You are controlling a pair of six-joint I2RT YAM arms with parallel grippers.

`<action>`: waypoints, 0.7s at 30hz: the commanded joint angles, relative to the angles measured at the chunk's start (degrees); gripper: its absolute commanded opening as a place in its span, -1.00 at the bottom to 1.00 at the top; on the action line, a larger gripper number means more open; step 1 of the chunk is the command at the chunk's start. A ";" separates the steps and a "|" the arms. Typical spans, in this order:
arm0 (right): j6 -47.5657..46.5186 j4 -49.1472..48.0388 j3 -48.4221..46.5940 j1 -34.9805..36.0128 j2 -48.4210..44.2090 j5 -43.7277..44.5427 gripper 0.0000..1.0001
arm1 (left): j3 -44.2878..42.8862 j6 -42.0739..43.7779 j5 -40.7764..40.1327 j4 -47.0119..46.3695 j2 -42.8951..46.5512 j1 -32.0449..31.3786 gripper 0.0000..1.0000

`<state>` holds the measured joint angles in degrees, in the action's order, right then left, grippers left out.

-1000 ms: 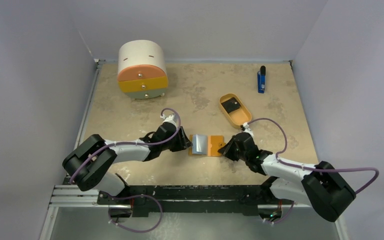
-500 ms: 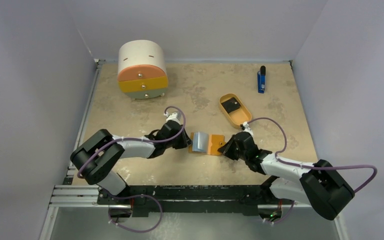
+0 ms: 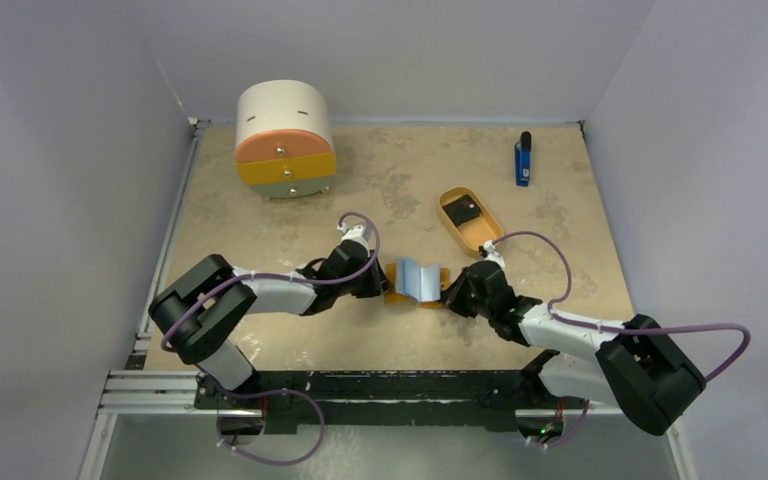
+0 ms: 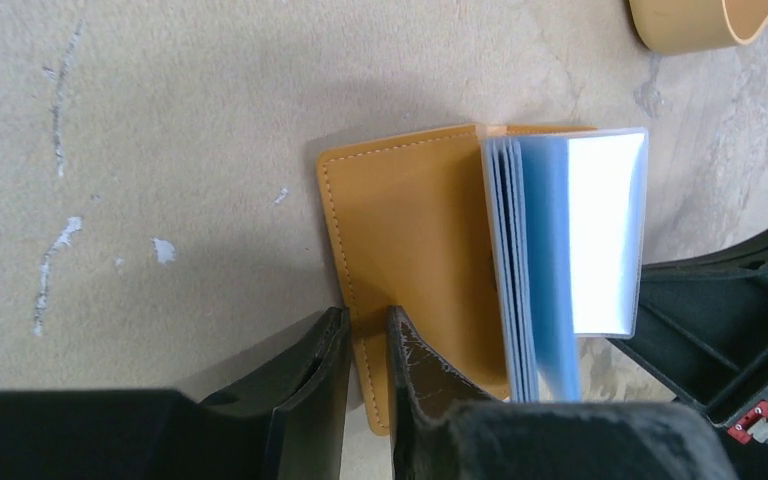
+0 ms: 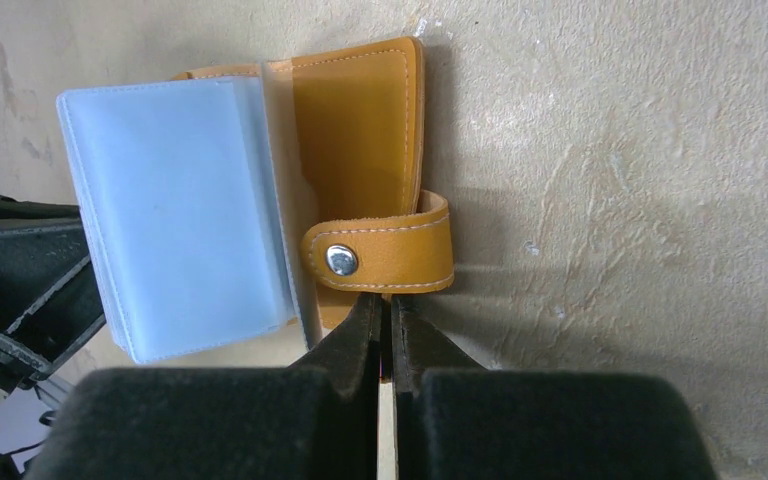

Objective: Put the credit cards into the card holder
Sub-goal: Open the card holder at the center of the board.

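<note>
Since a second ago the smooth orange card holder [image 3: 415, 280] has folded steeper; the left tool [image 4: 365, 335] is closing on its stitched cover, and the right tool [image 5: 386, 312] is closed.

The mottled beige table [image 3: 260, 220] carries a round drawer cabinet [image 3: 284, 140] (far left), a blue-and-black stick [image 3: 523, 160], an oval tray [image 3: 482, 236] and the open card holder [image 3: 412, 280].

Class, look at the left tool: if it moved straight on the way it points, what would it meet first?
The card holder: the left tool is still slightly open at the near edge of its orange cover, so it would probably push further onto that cover. Depth beyond is unclear.
</note>
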<state>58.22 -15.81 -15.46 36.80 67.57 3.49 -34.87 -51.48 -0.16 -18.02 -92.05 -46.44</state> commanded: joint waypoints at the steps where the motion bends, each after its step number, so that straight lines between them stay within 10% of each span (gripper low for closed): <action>1: -2.91 6.75 0.79 0.39 2.21 -0.84 -1.00 | 0.69 -1.49 7.17 -4.03 -0.29 -1.57 -0.66; 10: -3.20 10.78 -0.05 0.40 -1.93 1.61 -0.96 | 2.45 -1.29 5.23 -2.92 2.67 -1.62 -1.00; 21: -4.17 27.44 -5.45 0.46 -14.57 6.98 0.07 | 2.36 -0.31 2.97 -0.15 2.38 -1.58 -1.00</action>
<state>55.72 -0.43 -17.37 37.04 56.88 6.20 -32.32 -51.90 2.81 -18.28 -90.63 -47.75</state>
